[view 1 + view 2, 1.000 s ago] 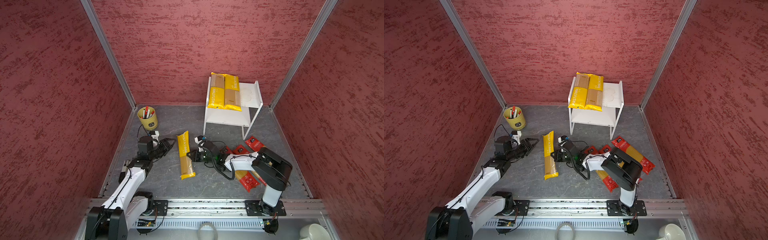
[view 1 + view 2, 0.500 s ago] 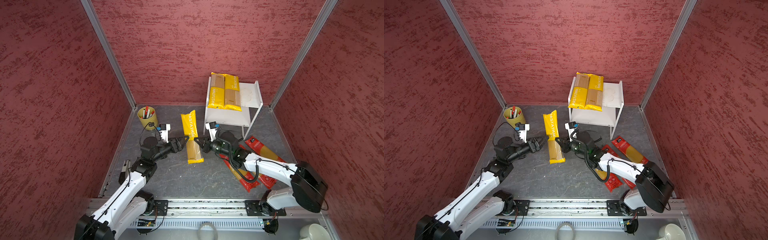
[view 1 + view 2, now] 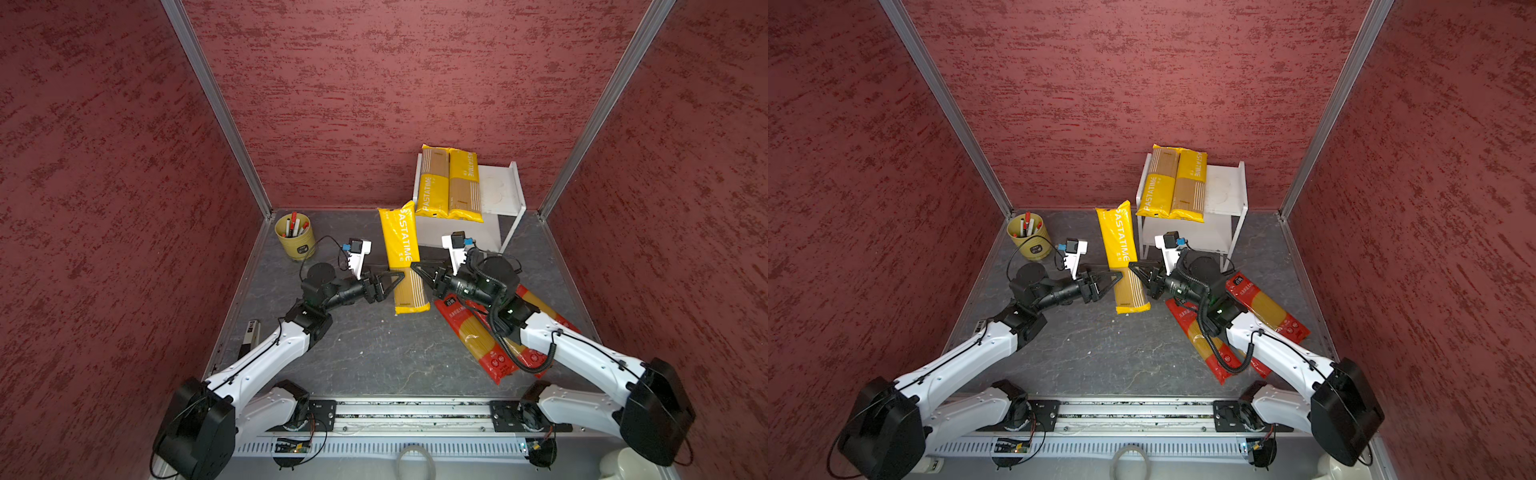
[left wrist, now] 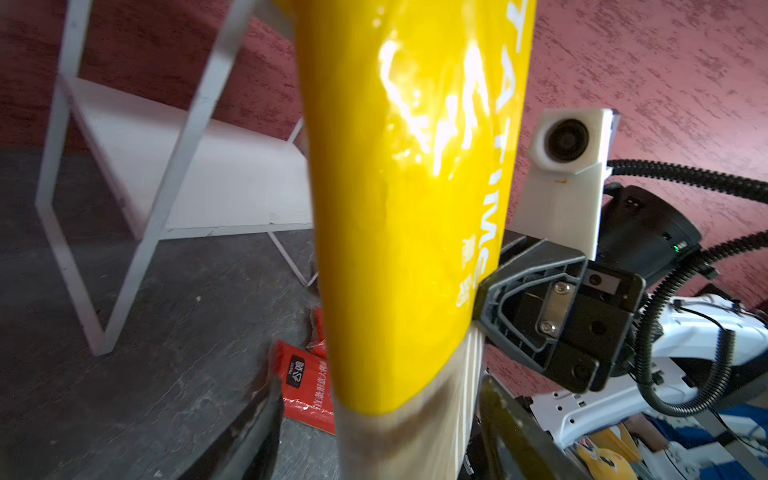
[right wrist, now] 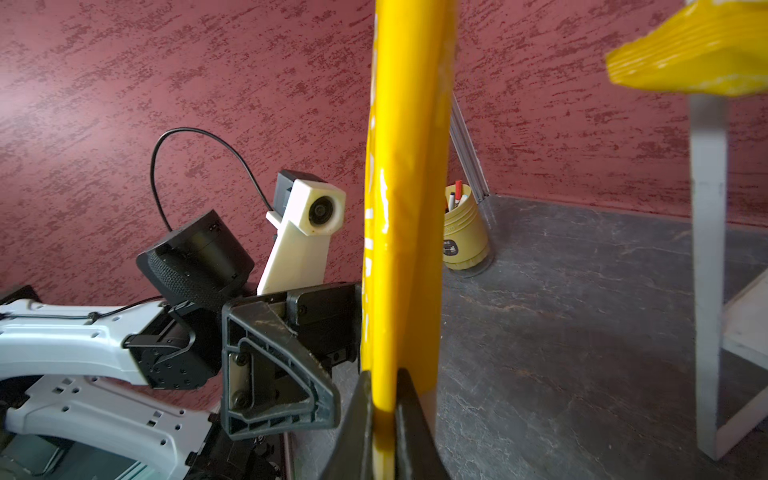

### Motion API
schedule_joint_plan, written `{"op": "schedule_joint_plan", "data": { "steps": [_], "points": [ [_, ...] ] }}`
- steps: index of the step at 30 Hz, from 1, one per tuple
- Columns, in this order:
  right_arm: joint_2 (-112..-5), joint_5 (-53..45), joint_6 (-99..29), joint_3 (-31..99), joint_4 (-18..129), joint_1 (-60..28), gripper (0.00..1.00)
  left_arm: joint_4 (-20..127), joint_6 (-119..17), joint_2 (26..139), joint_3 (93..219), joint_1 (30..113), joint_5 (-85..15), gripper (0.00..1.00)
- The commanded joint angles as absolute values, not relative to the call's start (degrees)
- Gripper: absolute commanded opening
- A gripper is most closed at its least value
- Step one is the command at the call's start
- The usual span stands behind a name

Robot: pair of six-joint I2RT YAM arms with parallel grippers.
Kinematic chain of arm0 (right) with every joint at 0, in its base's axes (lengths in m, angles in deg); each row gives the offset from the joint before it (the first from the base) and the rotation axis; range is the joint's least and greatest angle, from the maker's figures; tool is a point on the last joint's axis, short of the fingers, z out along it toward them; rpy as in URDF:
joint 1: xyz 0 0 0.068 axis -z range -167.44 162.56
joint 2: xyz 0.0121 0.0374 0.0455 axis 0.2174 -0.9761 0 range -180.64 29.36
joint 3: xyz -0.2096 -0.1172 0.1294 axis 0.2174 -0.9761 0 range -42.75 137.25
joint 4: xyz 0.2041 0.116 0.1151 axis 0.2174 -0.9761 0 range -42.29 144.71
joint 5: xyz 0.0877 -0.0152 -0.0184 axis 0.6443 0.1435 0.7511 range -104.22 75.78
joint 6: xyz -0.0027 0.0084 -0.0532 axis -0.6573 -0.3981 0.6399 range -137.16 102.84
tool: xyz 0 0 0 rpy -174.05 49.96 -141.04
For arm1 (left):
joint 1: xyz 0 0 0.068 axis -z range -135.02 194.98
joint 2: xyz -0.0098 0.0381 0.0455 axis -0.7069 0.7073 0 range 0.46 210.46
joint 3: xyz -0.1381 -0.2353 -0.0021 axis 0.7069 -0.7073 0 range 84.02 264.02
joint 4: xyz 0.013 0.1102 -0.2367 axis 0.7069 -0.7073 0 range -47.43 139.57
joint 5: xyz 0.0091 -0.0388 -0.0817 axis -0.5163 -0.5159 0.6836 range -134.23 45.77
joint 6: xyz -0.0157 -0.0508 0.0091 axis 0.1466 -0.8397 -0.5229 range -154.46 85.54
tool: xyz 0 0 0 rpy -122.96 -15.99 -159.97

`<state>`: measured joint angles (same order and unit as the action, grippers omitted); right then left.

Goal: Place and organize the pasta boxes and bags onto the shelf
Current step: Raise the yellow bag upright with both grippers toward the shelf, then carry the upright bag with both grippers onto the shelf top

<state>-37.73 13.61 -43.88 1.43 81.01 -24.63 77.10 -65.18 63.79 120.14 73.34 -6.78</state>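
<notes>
A long yellow PASTATIME pack [image 3: 401, 245] [image 3: 1119, 245] hangs tilted above the floor, just left of the white shelf [image 3: 498, 187] [image 3: 1225, 187]. My right gripper [image 3: 415, 268] [image 5: 384, 415] is shut on the pack's right edge. My left gripper [image 3: 399, 279] [image 4: 386, 436] stands open at the opposite edge, one finger on each side of the tan lower part with gaps showing. Two yellow packs [image 3: 449, 183] [image 3: 1173, 183] lie side by side on the shelf's top tier. Red spaghetti packs [image 3: 478, 345] [image 3: 1266, 307] lie on the floor under my right arm.
A yellow-green cup of pens [image 3: 296, 237] [image 3: 1029, 237] [image 5: 461, 232] stands in the back left corner. Red walls close in three sides. The shelf's lower tier [image 4: 216, 178] holds nothing. A small dark box [image 3: 251, 332] lies by the left wall.
The yellow pack has come up off the floor in my right gripper and moved back toward the shelf. My left gripper has swung in to the pack's other edge.
</notes>
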Motion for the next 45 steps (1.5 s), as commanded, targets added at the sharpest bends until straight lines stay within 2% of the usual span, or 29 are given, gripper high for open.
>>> {"op": "schedule_joint_plan", "data": {
  "steps": [1,7,14,21,27,35,39,45],
  "points": [
    [-33.7,19.9,-44.9,3.2,92.2,-23.4,0.00,82.8,-63.2,65.3,122.6,74.9,-2.5,0.72],
    [-32.6,23.7,-47.9,3.4,94.9,-20.6,0.00,87.5,-65.5,69.3,125.7,75.7,-0.3,0.61],
    [-32.6,25.3,-53.6,2.4,100.3,-17.6,0.00,88.8,-65.8,72.4,129.0,77.5,1.0,0.35],
    [-32.5,23.1,-55.4,0.5,101.1,-17.1,0.00,89.2,-66.4,75.3,132.4,79.0,-0.1,0.15],
    [-30.5,20.1,-53.4,-1.3,97.5,-17.1,0.06,87.4,-66.1,76.9,136.0,80.3,-1.2,0.11],
    [-27.0,17.0,-51.2,-3.8,92.7,-16.8,0.17,87.2,-66.5,78.8,138.8,81.2,-3.8,0.00],
    [-25.9,16.1,-51.0,-4.6,91.2,-16.2,0.25,87.8,-67.1,79.5,139.6,81.4,-5.4,0.00],
    [-25.0,15.3,-51.5,-5.1,87.7,-14.6,0.44,86.6,-67.3,79.2,140.6,81.3,-7.3,0.00]
  ]
}}
